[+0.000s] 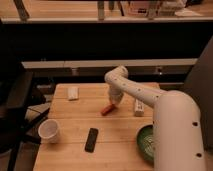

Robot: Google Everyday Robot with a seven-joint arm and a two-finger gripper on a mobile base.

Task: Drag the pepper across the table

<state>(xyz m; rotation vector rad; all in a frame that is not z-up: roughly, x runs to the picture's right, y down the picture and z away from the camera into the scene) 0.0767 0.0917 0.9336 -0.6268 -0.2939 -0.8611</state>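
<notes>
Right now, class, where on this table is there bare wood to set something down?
Bare table lies between the cup and remote, and between remote and green bowl. It is crowded mid-table, where the claw meets the pepper beside the white tube.

My gripper [116,104] sits low in the middle, and the rest lies around it. A white paper cup [49,131] stands upright at the near left, open end up. Right of it, well apart, a black remote [91,139] lies flat. A small white packet [73,93] rests at the far left. Just to my right lies a white tube [139,107], and nearer the front edge sits a green bowl [146,142]. A black chair [20,105] stands off the left side.
</notes>
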